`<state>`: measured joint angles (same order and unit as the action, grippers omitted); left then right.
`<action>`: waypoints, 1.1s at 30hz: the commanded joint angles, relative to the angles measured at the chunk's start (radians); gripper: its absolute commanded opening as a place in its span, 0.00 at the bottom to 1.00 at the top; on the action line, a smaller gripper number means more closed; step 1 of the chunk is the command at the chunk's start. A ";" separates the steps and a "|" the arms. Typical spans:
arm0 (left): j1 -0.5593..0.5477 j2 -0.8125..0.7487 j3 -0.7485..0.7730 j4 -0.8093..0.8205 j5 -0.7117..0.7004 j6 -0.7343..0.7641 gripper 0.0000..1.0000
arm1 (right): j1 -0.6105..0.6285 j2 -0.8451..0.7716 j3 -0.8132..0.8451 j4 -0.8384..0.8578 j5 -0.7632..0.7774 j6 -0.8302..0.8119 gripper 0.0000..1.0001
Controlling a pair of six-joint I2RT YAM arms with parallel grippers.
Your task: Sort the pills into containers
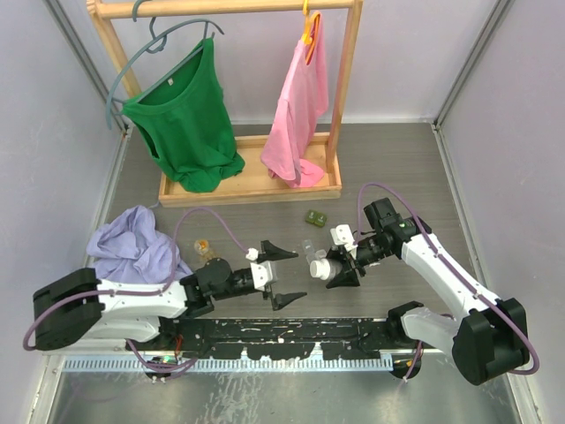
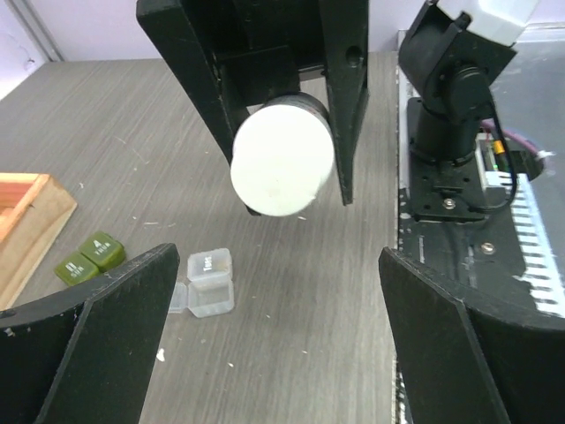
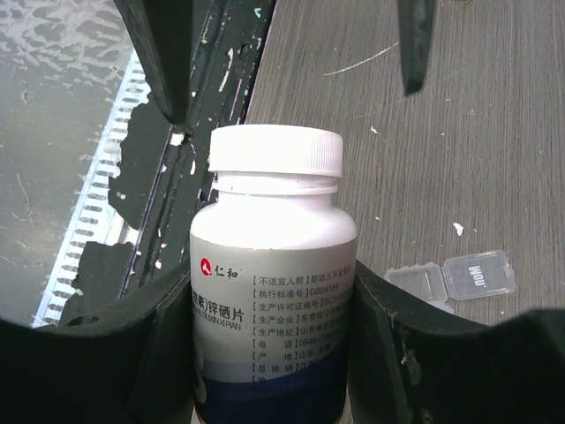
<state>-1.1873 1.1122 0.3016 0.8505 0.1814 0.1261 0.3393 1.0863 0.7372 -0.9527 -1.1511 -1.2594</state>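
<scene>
My right gripper [image 1: 341, 267] is shut on a white pill bottle [image 1: 320, 268] with a white cap on and holds it sideways above the table, cap toward the left arm. The right wrist view shows the bottle [image 3: 274, 221] clamped between my right gripper's [image 3: 274, 291] fingers. My left gripper [image 1: 298, 275] is open and empty, its jaws facing the cap [image 2: 282, 159]. The clear pill box [image 1: 309, 247] lies open on the table just behind the bottle, and it also shows in the wrist views [image 2: 210, 281] [image 3: 455, 281]. The dark green pill box [image 1: 316, 216] lies farther back, closed [image 2: 88, 258].
A small clear bottle with orange contents [image 1: 203, 249] stands left of the grippers. A crumpled lilac cloth [image 1: 132, 243] lies at the left. A wooden clothes rack [image 1: 252, 185] with a green top and a pink top stands at the back. Pale lilac walls close in both sides.
</scene>
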 commanded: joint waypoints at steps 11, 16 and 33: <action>0.024 0.183 0.136 0.234 0.047 0.038 0.90 | -0.001 0.002 0.018 -0.009 -0.031 -0.020 0.01; 0.029 0.203 0.154 0.235 0.085 0.015 0.78 | 0.001 0.003 0.018 -0.009 -0.032 -0.021 0.01; 0.035 0.198 0.145 0.254 0.123 -0.128 0.21 | 0.000 0.001 0.019 -0.009 -0.030 -0.021 0.01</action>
<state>-1.1568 1.3239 0.4271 1.0050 0.2920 0.0742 0.3393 1.0874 0.7372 -0.9638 -1.1534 -1.2663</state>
